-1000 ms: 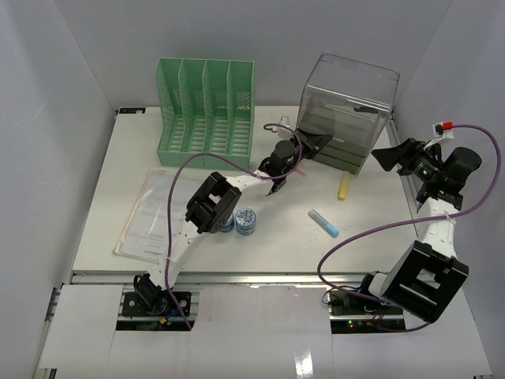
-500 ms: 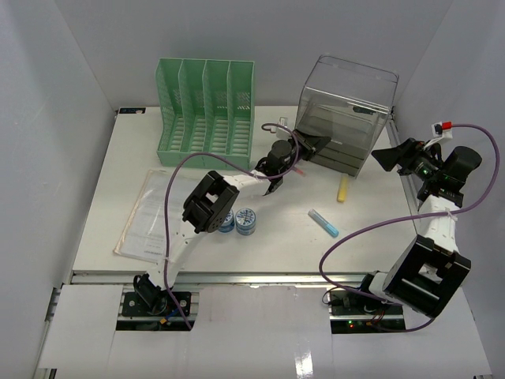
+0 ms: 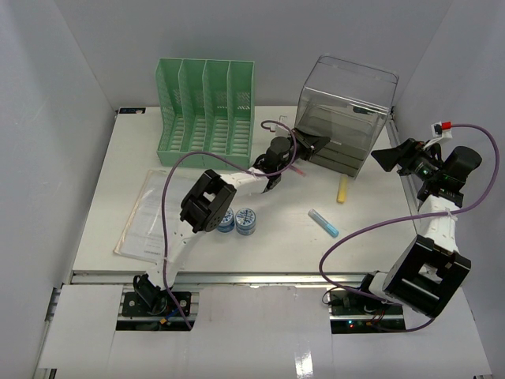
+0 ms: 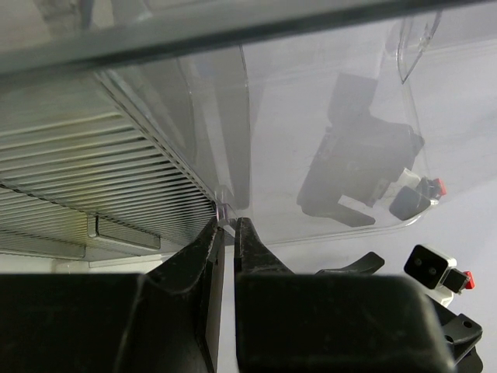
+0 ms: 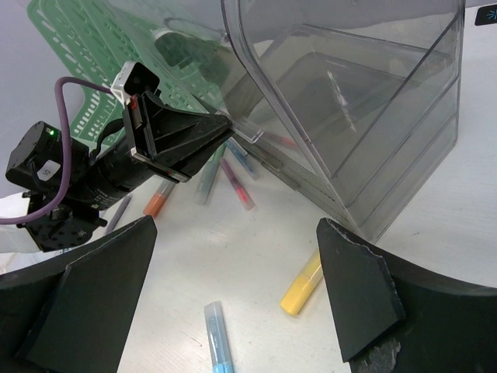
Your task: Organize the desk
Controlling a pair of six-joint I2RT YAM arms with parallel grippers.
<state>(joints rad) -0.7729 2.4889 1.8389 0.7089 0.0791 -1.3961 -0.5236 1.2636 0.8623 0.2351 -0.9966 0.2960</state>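
- Desk (image 3: 371,245): white top that fills the middle of the overhead view. A metal rail runs along its near edge, and both arm bases sit there.
- Clear drawer box (image 3: 347,110): stands at the far right corner. It looks upright, with its base flat on the surface.
- Green file sorter (image 3: 207,110): four slots, upright along the far edge, left of the middle.
- Paper sheet (image 3: 146,213): lies flat by the left edge, toward the near left corner.
- Left gripper (image 3: 317,144): reaches across to the clear drawer box. Its fingers are pressed almost together and pinch a thin clear lip at the box's lower front.
- Right gripper (image 3: 388,158): held above the right edge beside the box. Its fingers are spread wide and hold nothing.
- Two small round blue-and-white containers (image 3: 246,221): side by side near the middle, partly under the left arm.
- Yellow marker (image 3: 343,188): lies just in front of the box.
- Blue marker (image 3: 323,223): lies nearer the near edge, apart from the yellow one.
- Loose pens (image 5: 233,171): several colours, lying by the box's front.
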